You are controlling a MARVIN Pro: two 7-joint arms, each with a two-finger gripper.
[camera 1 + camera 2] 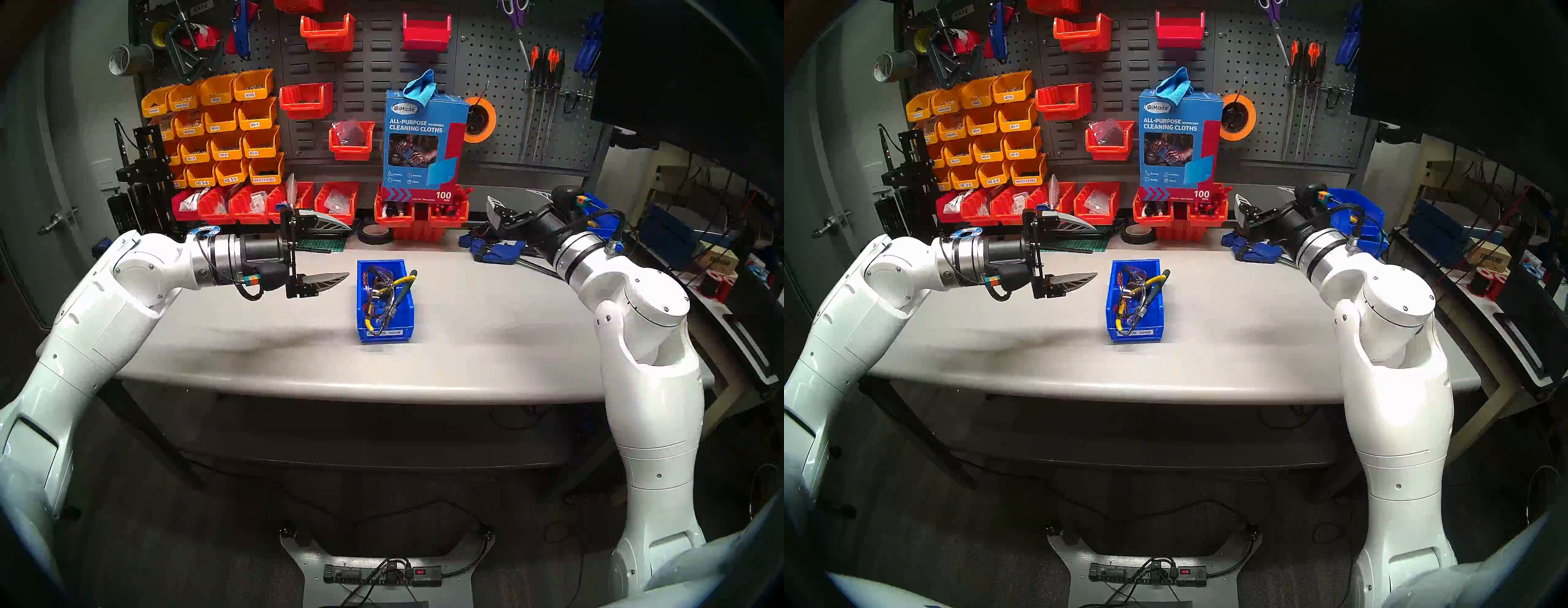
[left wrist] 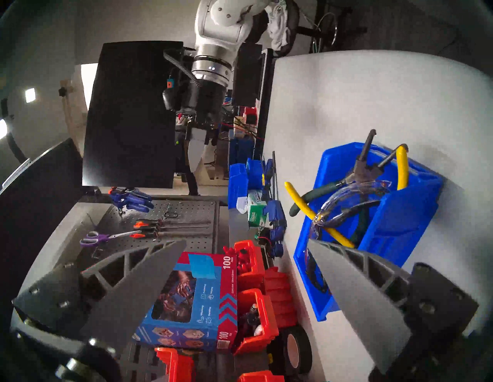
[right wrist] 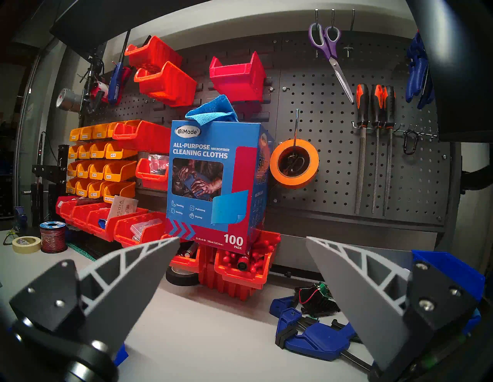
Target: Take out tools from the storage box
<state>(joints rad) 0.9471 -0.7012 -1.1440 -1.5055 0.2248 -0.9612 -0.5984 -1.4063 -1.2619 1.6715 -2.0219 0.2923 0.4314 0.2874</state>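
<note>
Bin still loaded; neither arm engaged.
Bin sits mid-table, holding cutters, pliers and glasses. Left gripper, fingers spread wide, hangs just beside it, apparently lined up to reach in. Right gripper, also spread, idles well apart at the table's back.

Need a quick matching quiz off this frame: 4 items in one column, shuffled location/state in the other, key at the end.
Items
1. yellow-handled cutters
2. left gripper
3. right gripper
4. orange tape roll

Places/states
A. hanging on the pegboard
B. open, at the table's back right, facing the cleaning cloths box
C. inside the storage box, tangled with the safety glasses
D. open, empty, in the air to the left of the storage box

Pairs: 1-C, 2-D, 3-B, 4-A
</note>
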